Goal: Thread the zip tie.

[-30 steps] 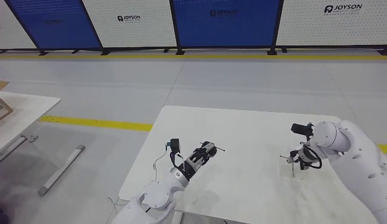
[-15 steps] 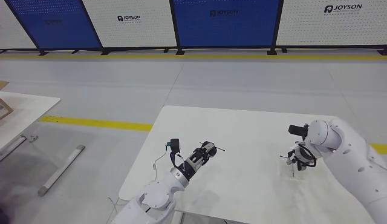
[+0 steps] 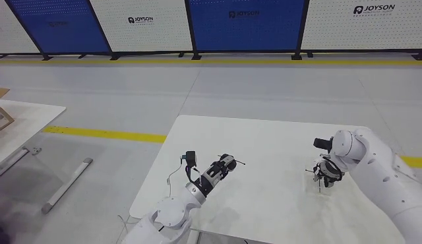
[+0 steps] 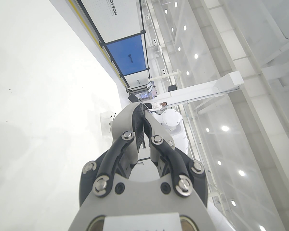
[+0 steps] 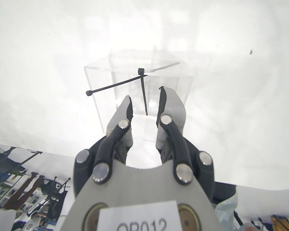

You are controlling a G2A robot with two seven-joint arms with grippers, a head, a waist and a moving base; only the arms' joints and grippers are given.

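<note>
White tabletop (image 3: 264,138) on a pale floor marked with a yellow line (image 3: 99,134); blue and white partition panels (image 3: 244,13) along the far side.

Left jaws: closed, pads pressed together, clamped on the held zip tie (image 3: 237,160) — a thin black strap projecting past the tips. Position: above the near left part of the tabletop.

Right jaws: open, pointed down at a clear block (image 5: 103,78). One pad on either side of a hanging black strap, with a gap visible on both sides.

On the clear block, two further black ties, crossed:
- Upright zip tie (image 5: 143,90): head at the block's top edge, strap hanging down between the open pads.
- Slanted zip tie (image 5: 110,86): head out past one corner of the block, strap rising to the head of the upright zip tie. Cannot tell whether threaded through that head or merely laid against it.

Clear block toward the right side of the tabletop — well apart from the left jaws.
</note>
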